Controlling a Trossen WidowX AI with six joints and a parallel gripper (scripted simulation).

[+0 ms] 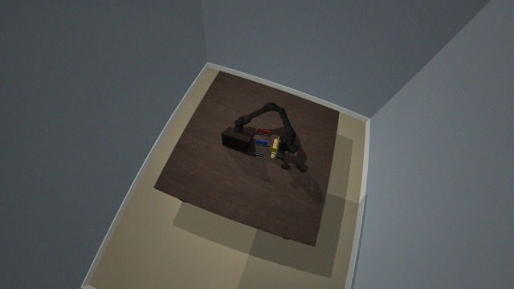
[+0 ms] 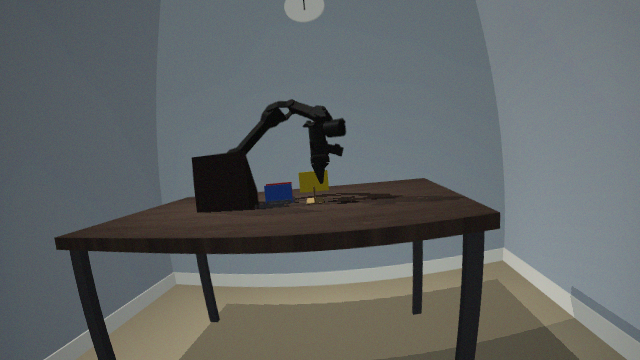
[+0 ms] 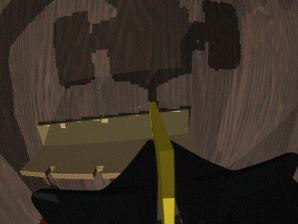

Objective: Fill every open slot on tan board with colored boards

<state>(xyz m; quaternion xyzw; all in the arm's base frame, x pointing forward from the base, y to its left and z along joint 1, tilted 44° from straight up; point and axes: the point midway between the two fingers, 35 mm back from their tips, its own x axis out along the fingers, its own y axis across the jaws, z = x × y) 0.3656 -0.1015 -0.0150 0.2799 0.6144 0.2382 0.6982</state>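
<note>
The gripper (image 1: 280,152) (image 2: 321,180) (image 3: 157,144) is closed on the yellow board (image 1: 274,150) (image 2: 307,181) (image 3: 166,165), which it carries upright and crosswise at the tan board (image 1: 275,144) (image 2: 314,193) (image 3: 80,155). Its notch and the slot meant for it are hidden in the wrist view, so whether they line up I cannot tell. The likeliest trouble is a small sideways or turning error: the yellow board's lower edge would then land on the tan board's top edge, and pressing on could tip the tan board or twist the yellow one in the grip.

Two slots show open beside the yellow board, so stopping one slot off is another risk.

The arm (image 1: 285,120) (image 2: 256,134) arches high and reaches down over the tan board, its wrist pointing nearly straight down.

Farther from the tan board, toward the dark block (image 1: 237,140) (image 2: 220,185) on the table (image 1: 201,181) (image 2: 280,243), stand the blue board (image 1: 262,142) (image 2: 278,193) and the red board (image 1: 263,131) (image 2: 278,183), neither fitted yet.
</note>
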